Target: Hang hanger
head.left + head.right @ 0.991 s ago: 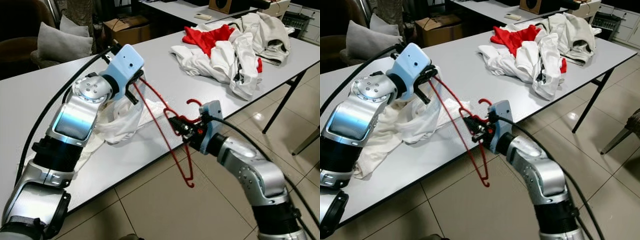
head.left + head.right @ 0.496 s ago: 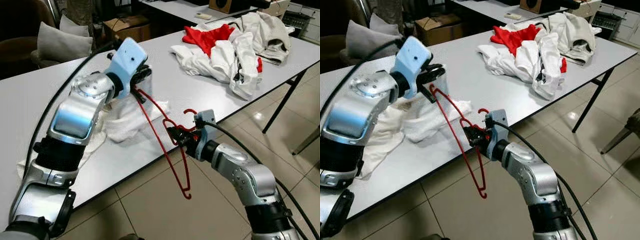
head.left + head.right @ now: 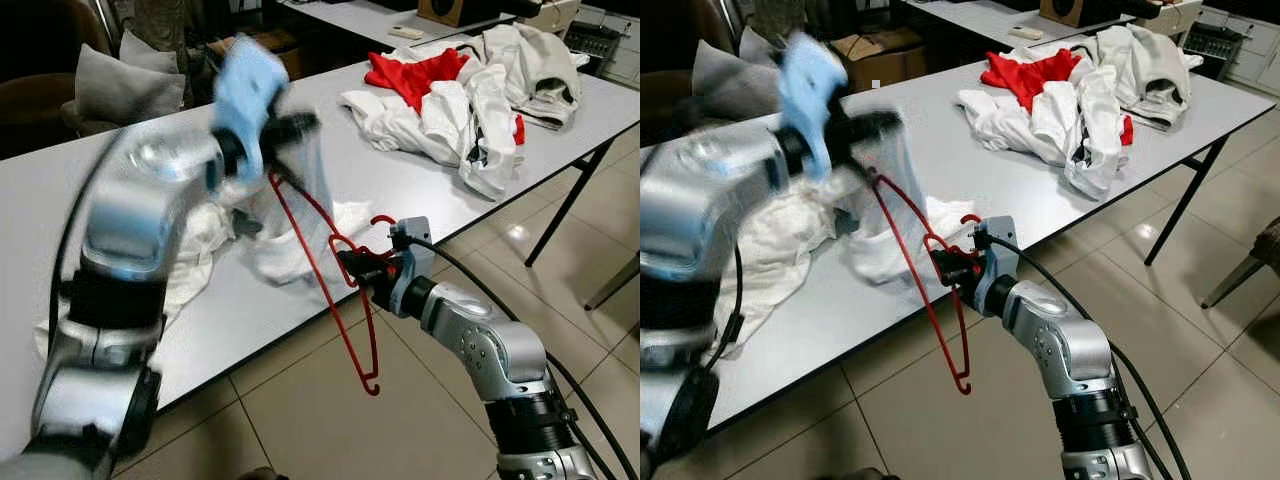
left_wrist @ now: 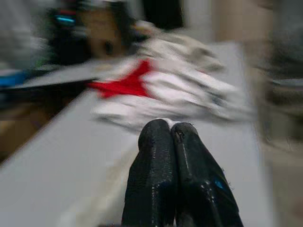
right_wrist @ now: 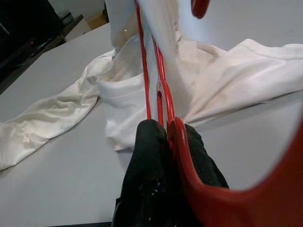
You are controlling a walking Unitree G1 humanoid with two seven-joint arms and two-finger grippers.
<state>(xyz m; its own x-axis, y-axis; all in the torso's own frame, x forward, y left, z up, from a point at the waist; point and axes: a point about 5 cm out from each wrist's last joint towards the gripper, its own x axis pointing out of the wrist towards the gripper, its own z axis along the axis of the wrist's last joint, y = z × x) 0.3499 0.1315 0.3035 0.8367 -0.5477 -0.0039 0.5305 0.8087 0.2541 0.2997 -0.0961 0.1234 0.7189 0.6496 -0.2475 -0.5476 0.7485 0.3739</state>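
Here the right gripper clamped the red hanger by its neck, while the left gripper, fingers pressed together, pulled the white shirt up, probably to dress it.

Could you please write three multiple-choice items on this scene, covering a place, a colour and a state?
1. Where is the pile of clothes?
A. on the floor
B. on the far end of the table
C. on the grey cushion

2. What colour is the hanger?
A. red
B. blue
C. black

3. How does the right gripper stand?
A. open above the table
B. shut on the hanger
C. hanging idle

Key: 1 B, the heap lies on the tabletop far from the robot; 2 A, its wire frame is red in both eye views; 3 B, its jaws clamp the hanger just below the hook.
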